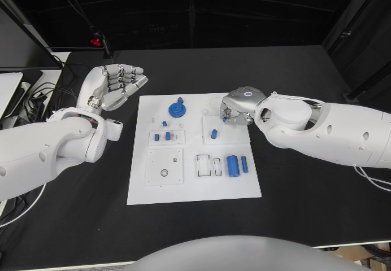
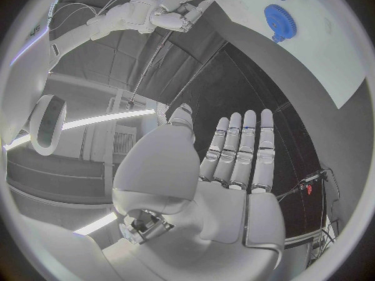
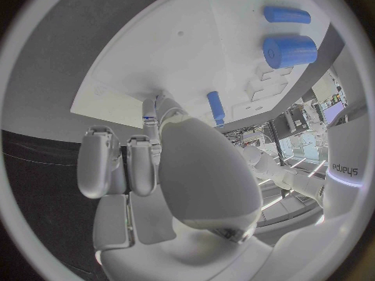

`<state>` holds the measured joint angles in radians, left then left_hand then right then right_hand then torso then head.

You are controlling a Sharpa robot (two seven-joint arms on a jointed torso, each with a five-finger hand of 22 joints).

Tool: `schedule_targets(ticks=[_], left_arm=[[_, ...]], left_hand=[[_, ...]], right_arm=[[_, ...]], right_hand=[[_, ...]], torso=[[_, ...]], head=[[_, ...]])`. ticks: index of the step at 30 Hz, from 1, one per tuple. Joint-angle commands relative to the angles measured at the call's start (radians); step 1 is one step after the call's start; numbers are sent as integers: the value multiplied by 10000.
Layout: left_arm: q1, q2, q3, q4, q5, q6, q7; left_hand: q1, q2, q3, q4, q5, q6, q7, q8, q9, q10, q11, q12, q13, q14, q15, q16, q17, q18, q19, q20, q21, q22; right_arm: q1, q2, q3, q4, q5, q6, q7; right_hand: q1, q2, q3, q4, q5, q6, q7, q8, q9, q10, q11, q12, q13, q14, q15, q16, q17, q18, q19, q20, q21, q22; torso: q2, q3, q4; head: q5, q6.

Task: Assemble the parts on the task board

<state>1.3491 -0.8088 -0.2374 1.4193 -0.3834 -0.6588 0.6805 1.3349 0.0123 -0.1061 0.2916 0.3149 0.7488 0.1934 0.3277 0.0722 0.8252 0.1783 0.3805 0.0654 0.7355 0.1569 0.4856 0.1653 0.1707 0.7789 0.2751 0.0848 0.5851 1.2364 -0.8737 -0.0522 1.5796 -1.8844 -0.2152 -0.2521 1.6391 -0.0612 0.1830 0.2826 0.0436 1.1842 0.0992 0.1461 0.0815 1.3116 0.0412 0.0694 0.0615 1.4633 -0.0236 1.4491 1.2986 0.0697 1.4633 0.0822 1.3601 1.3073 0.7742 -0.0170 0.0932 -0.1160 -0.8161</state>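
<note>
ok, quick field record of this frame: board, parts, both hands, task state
board: white task board in the middle of the black table
gear: blue gear on the board's far part
cylinders: two blue cylinders lying side by side on the near right part
left hand: left hand off the board's far left corner, fingers straight and together, holding nothing
right hand: right hand over the board's far right part, fingers curled down; any grasp is hidden
task state: parts lie loose, assembly not done
</note>
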Motion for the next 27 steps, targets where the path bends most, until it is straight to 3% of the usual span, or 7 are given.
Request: schedule_targets(ticks=[1,14,27], left_arm=[[14,10,9,5,32,73,565],[13,7,9,3,32,76,564],[13,-9,9,9,32,64,562]], left_hand=[[28,107,-76,-4,60,-61,252,63,-9,-42,-28,57,6,46,2,33,-17,110,72,-1,-52,-9],[28,107,-76,-4,60,-61,252,63,-9,-42,-28,57,6,46,2,33,-17,110,72,-1,-52,-9],[28,107,-76,-4,60,-61,252,63,-9,-42,-28,57,6,46,2,33,-17,110,72,-1,-52,-9]], right_arm=[[27,-34,12,57,-64,-611,125],[28,-206,15,244,-65,-970,249],[31,-468,19,545,-58,-1011,193]], right_hand=[[88,-7,68,-8,33,110,4,36,96,61,-6,-18,-1,618,-64,67,15,-132,20,-35,49,1349],[82,-10,75,3,33,125,3,39,99,73,-4,-22,-1,616,-66,63,4,-136,29,-38,66,1360],[57,-19,79,28,32,135,2,37,101,78,0,-34,-3,616,-68,65,10,-137,31,-42,68,1362]], torso=[[2,0,-2],[-8,-6,-1],[-12,-8,-9]], head=[[18,5],[-11,20],[-7,48]])
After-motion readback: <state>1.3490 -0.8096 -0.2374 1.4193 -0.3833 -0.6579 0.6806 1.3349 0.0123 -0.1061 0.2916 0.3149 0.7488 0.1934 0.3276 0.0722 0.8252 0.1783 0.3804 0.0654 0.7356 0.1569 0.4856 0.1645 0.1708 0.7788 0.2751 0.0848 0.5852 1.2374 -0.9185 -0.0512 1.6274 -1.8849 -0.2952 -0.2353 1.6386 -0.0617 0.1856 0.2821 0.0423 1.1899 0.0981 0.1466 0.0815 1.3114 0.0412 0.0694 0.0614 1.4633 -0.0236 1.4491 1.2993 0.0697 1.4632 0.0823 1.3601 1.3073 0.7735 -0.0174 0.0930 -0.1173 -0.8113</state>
